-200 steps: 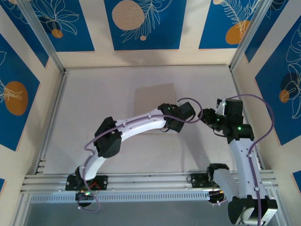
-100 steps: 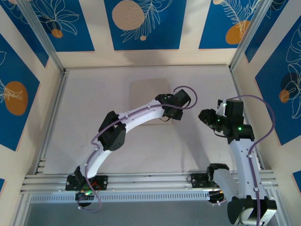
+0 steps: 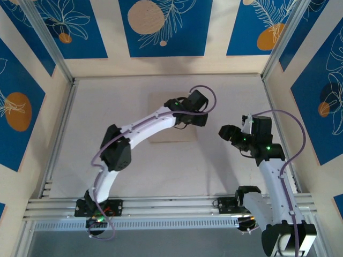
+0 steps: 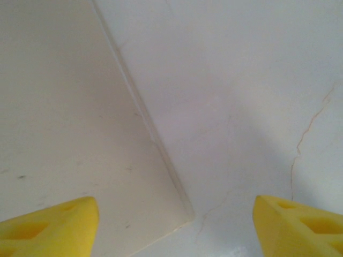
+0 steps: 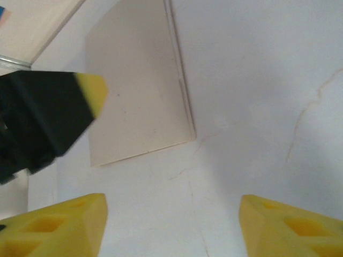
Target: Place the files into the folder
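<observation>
While left pincer [image 4: 174, 227] gapes — folder [image 5: 139, 91] (tan) lies flat.

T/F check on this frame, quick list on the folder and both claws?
1. The folder lies flat and closed on the table. True.
2. The left claw is clamped on the folder. False: its fingers stand wide apart with nothing between them, at the folder's corner.
3. The right claw is open. True.
4. The right claw rests on the folder. False: it sits over bare table, apart from the folder's right edge.
</observation>
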Robot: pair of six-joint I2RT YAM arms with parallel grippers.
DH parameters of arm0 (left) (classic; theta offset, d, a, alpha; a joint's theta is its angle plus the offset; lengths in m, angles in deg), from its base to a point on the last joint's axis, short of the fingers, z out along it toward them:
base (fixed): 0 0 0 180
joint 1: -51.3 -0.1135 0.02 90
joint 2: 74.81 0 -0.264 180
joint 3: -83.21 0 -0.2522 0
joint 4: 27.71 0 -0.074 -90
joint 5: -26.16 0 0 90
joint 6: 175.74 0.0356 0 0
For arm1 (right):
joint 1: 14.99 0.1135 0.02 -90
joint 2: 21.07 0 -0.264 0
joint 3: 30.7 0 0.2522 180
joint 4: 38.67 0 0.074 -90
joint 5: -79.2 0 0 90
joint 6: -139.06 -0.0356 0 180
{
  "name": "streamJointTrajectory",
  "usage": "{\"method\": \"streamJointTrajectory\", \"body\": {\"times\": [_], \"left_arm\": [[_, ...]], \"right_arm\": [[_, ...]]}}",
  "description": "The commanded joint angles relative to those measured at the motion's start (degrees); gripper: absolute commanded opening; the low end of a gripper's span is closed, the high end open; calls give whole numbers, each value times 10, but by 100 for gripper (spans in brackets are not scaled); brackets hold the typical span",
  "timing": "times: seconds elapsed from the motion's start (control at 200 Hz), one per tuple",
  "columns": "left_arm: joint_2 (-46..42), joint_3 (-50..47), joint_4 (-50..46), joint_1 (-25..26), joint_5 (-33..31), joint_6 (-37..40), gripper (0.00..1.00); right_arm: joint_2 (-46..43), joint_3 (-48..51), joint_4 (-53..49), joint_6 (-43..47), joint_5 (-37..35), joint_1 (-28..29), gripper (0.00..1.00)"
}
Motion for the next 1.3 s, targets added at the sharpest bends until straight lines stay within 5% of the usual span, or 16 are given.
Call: {"method": "streamJointTrajectory", "body": {"times": [0.0, 0.125, 0.215, 0.565, 0.755, 1.09, 1.295], "left_arm": [[-98, -76, 74, -20, -43, 21, 84], [-195, -211, 167, -37, -99, 62, 100], [-264, -304, 222, -55, -154, 88, 100], [-489, -679, 443, -211, -276, 212, 100], [-543, -827, 533, -327, -216, 213, 100], [-502, -891, 683, -399, -170, 287, 100], [-443, -955, 861, -463, -47, 250, 100]], "right_arm": [[-16, 16, 58, 7, 13, 19, 75], [-15, 25, 79, 3, -28, 34, 88], [-16, 33, 95, 5, -75, 36, 100], [9, 158, 312, 49, -247, 39, 99], [94, 161, 404, 87, -268, 14, 99], [238, 183, 618, 183, -268, 0, 99], [284, 219, 758, 217, -220, -10, 99]]}}
